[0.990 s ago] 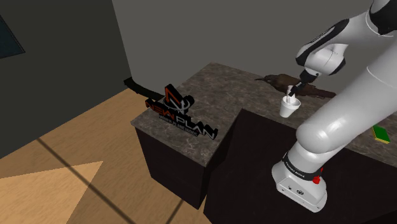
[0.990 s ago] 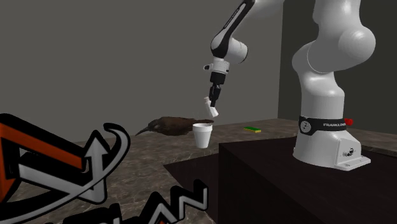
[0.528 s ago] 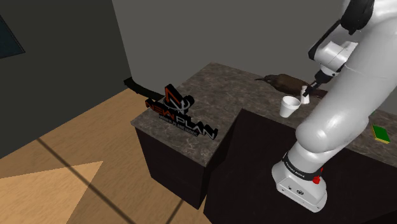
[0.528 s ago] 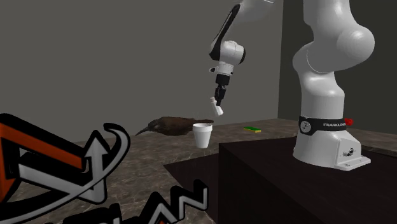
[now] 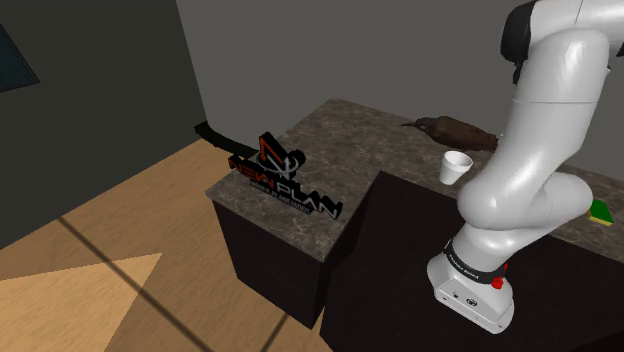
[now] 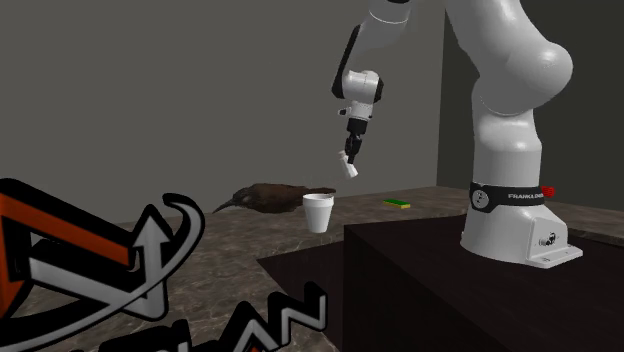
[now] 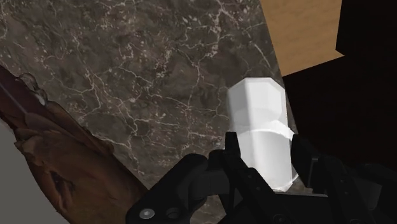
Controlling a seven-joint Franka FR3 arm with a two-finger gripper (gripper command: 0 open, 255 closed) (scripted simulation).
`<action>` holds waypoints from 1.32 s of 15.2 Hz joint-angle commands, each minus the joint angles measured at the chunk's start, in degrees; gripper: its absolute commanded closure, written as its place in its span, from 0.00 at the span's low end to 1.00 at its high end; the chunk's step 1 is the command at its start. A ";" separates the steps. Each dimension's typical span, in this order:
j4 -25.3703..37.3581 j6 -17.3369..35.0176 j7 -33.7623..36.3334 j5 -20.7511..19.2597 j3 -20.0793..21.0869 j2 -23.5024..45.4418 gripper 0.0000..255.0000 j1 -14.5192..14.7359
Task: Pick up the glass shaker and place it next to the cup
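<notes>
A small white faceted shaker (image 7: pixel 261 127) sits clasped between my black fingers (image 7: pixel 233 147), with my gripper (image 7: pixel 266 156) shut on it. In the second exterior view the gripper (image 6: pixel 351 158) hangs in the air with the shaker (image 6: pixel 348 169) at its tip, tilted, above and slightly to the right of the white cup (image 6: pixel 319 212). The cup (image 5: pixel 455 167) stands upright on the dark marbled countertop (image 5: pixel 340 140), near the edge of the black stand. In the wrist view the cup's rim shows behind the shaker.
A dark brown lumpy object (image 5: pixel 460 130) lies on the counter behind the cup (image 6: pixel 268 196). A green sponge (image 5: pixel 602 210) rests further along the counter. A black and orange sign (image 5: pixel 283 178) stands at the counter's near end. Wooden floor (image 5: pixel 110 230) lies beyond.
The arm has swung toward the shoulder view's right, carrying the shaker from over the cup to a spot higher and past it. The cup has not moved.
</notes>
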 commanded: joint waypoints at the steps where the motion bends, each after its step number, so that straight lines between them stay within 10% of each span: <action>1: 4.49 -2.76 -2.59 2.22 1.52 3.77 1.00 -4.42; 2: 8.55 -5.11 -4.15 3.57 2.57 6.78 1.00 -8.01; 20: 8.23 1.74 -11.39 13.44 10.32 16.00 1.00 -13.71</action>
